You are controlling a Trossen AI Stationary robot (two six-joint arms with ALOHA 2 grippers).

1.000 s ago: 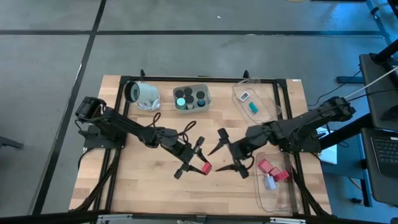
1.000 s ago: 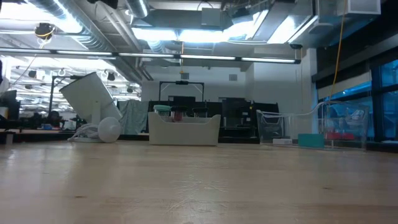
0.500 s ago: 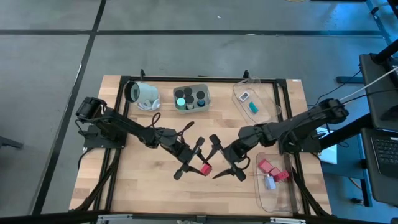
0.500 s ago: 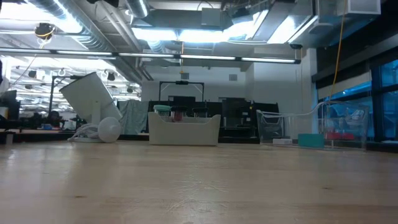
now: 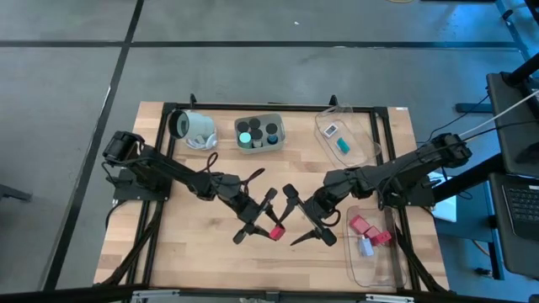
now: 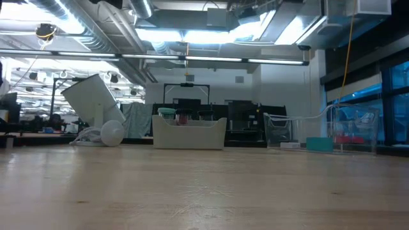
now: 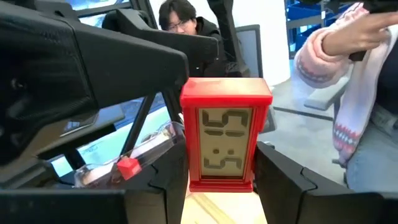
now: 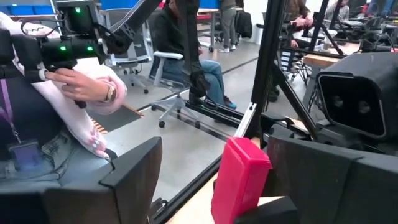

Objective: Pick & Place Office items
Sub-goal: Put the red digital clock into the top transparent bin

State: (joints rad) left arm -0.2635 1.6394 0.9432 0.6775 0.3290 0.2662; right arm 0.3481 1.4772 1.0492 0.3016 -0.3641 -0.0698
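Change: right gripper has eased back, jaws wide, now bracketing the red clock.
Left gripper: clamped on clock.
Meaning: handover prob. next.

You're working over a wooden table that stands on a grey concrete floor crossed by dark lines. Looking level across it, you see a ceiling with long strip lights, bare ducts and pipes, and blue-lit windows on the right. Behind the table, office chairs stand on the floor, and people sit nearby; one in a pink sleeve sits close.
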